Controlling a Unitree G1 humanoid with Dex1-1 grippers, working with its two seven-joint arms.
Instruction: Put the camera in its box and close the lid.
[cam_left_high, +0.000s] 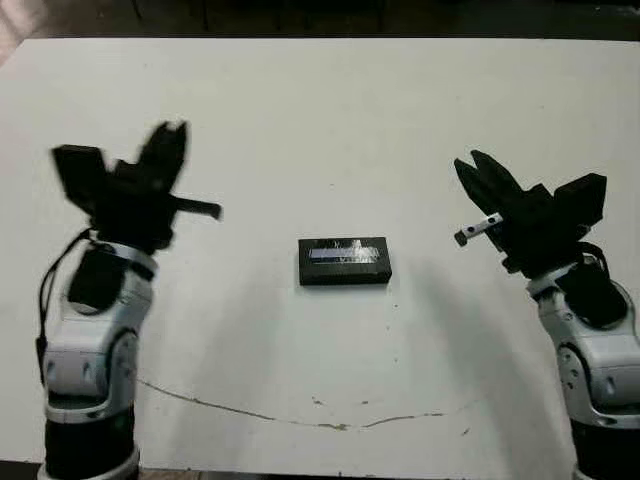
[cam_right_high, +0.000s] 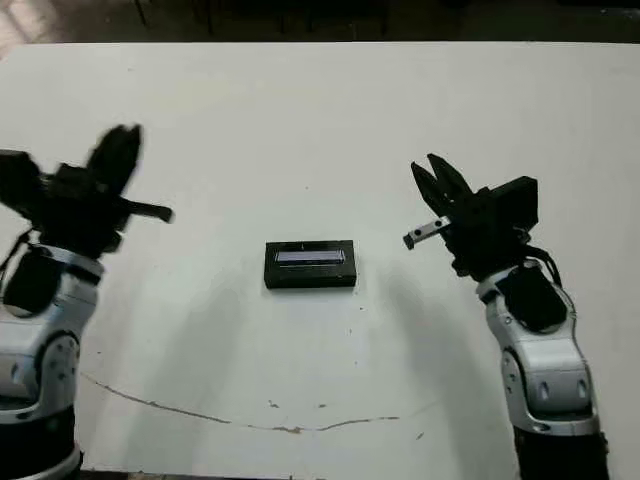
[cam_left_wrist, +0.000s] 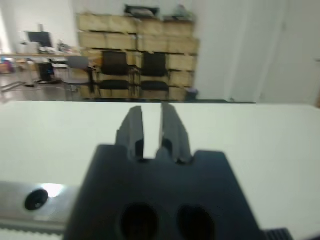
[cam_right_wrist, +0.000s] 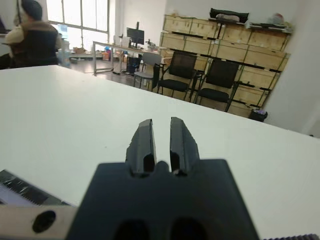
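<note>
In the middle of the table the lid (cam_left_high: 343, 254) lies flat on the box (cam_left_high: 344, 275), its pale strip facing up. Only the box's black front wall shows; the white lining is covered. The camera is hidden from every view. My left gripper (cam_left_high: 165, 140) is raised well to the left of the box and looks blurred. My right gripper (cam_left_high: 478, 168) hovers to the right of it. In the wrist views, both the left gripper (cam_left_wrist: 151, 112) and the right gripper (cam_right_wrist: 161, 125) hold nothing, with only a narrow slit between their fingers. A corner of the lid (cam_right_wrist: 22, 191) shows in the right wrist view.
A thin brown line (cam_left_high: 330, 424) runs across the white table (cam_left_high: 320, 110) near its front edge. Beyond the far edge stand black chairs (cam_right_wrist: 215, 82) and stacked crates (cam_left_wrist: 135, 35). A seated person (cam_right_wrist: 30, 35) is far off at the left of the right wrist view.
</note>
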